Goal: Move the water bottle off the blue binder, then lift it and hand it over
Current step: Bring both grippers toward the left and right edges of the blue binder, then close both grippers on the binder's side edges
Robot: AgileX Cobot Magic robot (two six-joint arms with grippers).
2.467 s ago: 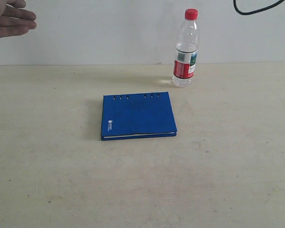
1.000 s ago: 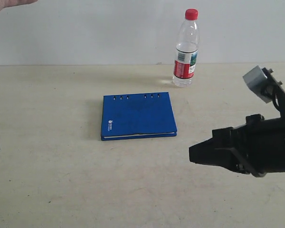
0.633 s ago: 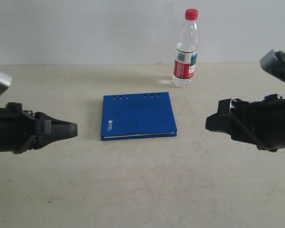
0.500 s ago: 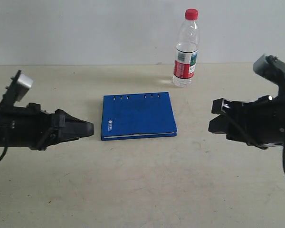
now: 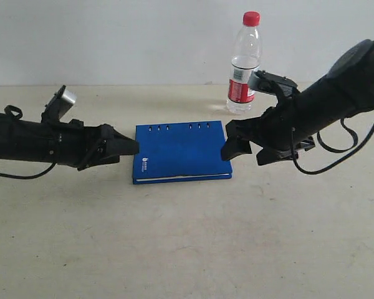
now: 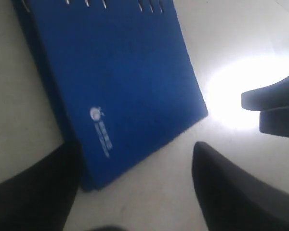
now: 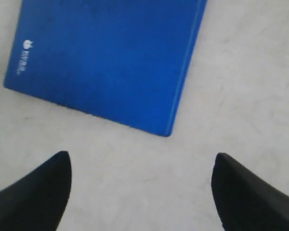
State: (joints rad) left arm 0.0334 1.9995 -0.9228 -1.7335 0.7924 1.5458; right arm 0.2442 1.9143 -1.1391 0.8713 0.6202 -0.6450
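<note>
Blue binder [image 5: 182, 151] lies flat and closed on the bench [image 5: 187, 249], mid-scene. Water bottle [image 5: 244, 62] is not on it: it stands upright on the bench beyond the binder's far right corner, with a clear gap between them and its red cap on.

Left hand [image 5: 128, 147] sits low at the binder's left edge, by the white logo. Tips are just beside the cover; can't tell if they touch. Left wrist view: fingers [image 6: 29, 197] spread wide and gripping nothing, binder's logo corner right ahead.

Right hand [image 5: 235, 141] is at the binder's right edge near the front corner, also spread and empty. Right wrist view: binder corner just ahead of the gap, bare bench by the fingers [image 7: 33, 192].

Bottle is behind and beside the right arm's wrist, near but apart. It is well apart from the left hand, with the binder between them.
</note>
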